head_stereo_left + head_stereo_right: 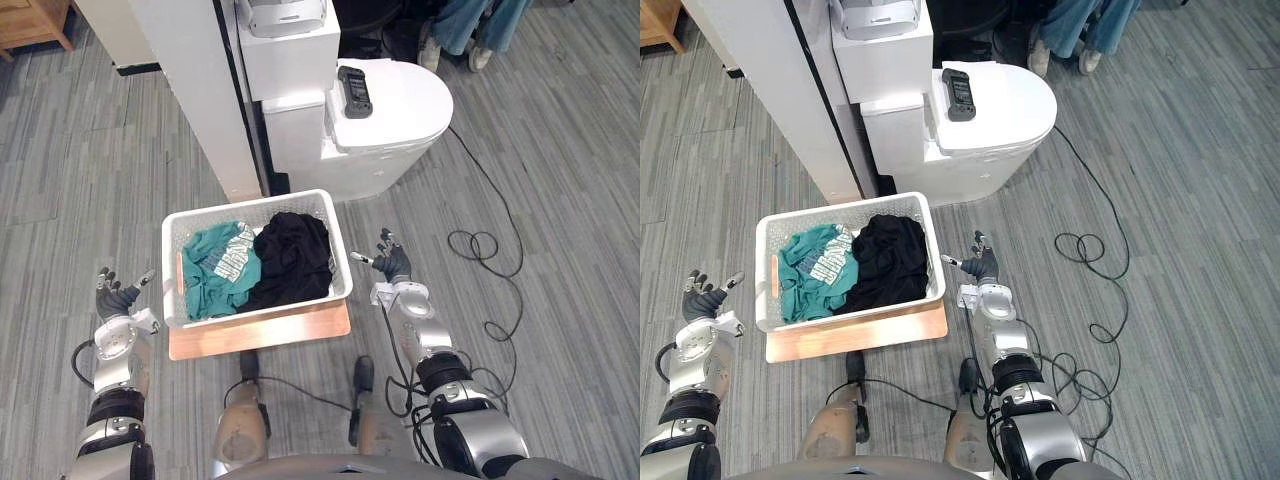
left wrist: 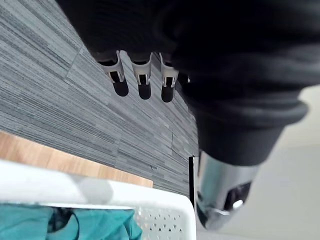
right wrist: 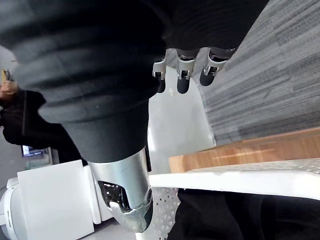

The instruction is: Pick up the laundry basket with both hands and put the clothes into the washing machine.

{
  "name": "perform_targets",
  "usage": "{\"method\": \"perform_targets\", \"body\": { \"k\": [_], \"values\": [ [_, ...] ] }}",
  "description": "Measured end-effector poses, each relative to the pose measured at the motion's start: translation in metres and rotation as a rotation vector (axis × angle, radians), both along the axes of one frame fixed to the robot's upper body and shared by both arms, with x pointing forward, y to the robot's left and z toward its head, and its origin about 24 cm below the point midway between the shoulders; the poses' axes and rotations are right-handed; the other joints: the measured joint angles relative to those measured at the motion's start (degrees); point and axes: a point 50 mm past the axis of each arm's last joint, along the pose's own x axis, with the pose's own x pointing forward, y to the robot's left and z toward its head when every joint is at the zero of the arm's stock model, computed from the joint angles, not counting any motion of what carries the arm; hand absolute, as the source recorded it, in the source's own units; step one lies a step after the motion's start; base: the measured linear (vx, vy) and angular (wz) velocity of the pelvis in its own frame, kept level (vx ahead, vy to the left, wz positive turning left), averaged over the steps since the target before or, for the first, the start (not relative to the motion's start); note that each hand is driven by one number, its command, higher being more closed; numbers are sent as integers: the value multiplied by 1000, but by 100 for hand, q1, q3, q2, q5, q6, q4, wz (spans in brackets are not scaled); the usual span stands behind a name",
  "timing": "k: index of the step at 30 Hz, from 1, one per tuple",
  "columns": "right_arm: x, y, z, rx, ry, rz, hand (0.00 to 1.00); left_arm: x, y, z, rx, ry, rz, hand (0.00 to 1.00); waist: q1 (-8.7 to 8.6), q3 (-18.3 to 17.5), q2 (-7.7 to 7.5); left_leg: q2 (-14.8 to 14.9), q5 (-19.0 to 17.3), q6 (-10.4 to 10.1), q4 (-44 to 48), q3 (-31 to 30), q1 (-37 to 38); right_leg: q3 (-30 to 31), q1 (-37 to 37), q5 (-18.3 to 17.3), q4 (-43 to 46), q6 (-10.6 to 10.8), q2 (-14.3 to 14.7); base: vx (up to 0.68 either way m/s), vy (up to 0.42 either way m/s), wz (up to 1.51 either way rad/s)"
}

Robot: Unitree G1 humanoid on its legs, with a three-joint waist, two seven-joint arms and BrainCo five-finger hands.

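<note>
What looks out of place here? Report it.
Nothing is spilled: the teal and black clothes lie inside the white basket on its wooden board. One oddity: a black handset lying loose on the white machine.

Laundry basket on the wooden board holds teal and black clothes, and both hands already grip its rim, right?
Not gripping: in the left eye view the left hand and right hand hang open on either side of the laundry basket, apart from it.
</note>
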Motion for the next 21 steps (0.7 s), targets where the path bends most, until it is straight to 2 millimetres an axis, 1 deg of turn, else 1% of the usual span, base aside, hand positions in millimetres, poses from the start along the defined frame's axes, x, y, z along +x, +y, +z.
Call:
{"method": "perform_targets", "body": {
  "k": [4, 7, 8, 10, 13, 17, 20, 21],
  "values": [
    [7, 1, 8, -4, -22, -6, 0, 2, 5, -3, -9, 31, 24, 0, -5, 227, -7, 8, 10, 0, 0, -2, 4, 27, -11, 0, 34, 0, 7, 0, 0, 0],
    [12, 3, 15, -5, -41, -1, 0, 1, 9, -5, -26, 48, 57, 0, 3, 276, -18, 7, 26, 2, 0, 21, -96, 85, -150, 1, 67, 0, 10, 0, 1, -4],
    [15, 4, 20, -7, -51, 2, 0, 2, 10, -6, -31, 56, 64, 0, 1, 346, -21, 7, 37, 2, 0, 44, -111, 116, -183, 5, 79, 2, 12, 8, -1, -6],
    [19, 5, 21, -11, -44, -2, 0, 4, 9, -7, -41, 64, 66, 0, -7, 413, -25, 8, 52, 2, 0, 48, -123, 118, -199, 7, 84, 1, 13, 3, -1, -2],
    [21, 5, 22, -10, -44, -6, 0, 9, 5, -8, -44, 75, 45, 0, -15, 423, -24, 9, 54, 0, 0, 56, -167, 124, -246, 7, 84, 1, 14, 0, 0, 0],
    [28, 7, 31, -14, -67, -14, 0, 25, -6, 0, -25, 59, -17, 0, -50, 654, -18, 9, 57, 2, -1, 103, -171, 167, -310, 7, 143, 1, 13, -6, -1, -4],
    [30, 11, 33, -20, -66, -1, 0, 32, -14, 3, -11, 60, -59, 0, -48, 704, -16, 8, 59, 2, -3, 198, -178, 268, -397, 14, 175, 0, 15, 6, -6, -15],
    [30, 14, 33, -29, -67, 12, 0, 34, -16, 5, -7, 57, -68, 0, -83, 725, -13, 9, 59, 2, -3, 205, -174, 276, -402, 15, 175, 0, 15, 18, -9, -7]
  ]
}}
